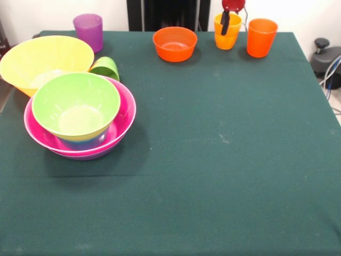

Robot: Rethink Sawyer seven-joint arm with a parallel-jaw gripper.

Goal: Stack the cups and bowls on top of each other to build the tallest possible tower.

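Observation:
A low tower stands at the left: a light green bowl sits on a blue bowl inside a pink bowl, with a purple bowl's rim under it. A yellow bowl leans tilted behind it. A light green cup lies on its side between them. A purple cup stands at the far left. An orange bowl, a yellow-orange cup and an orange cup stand along the far edge. My gripper hangs at the yellow-orange cup's rim, a dark part over its front.
The green cloth-covered table fills the view. The robot's dark pedestal stands behind the far edge. Grey equipment with cables sits off the table's right side.

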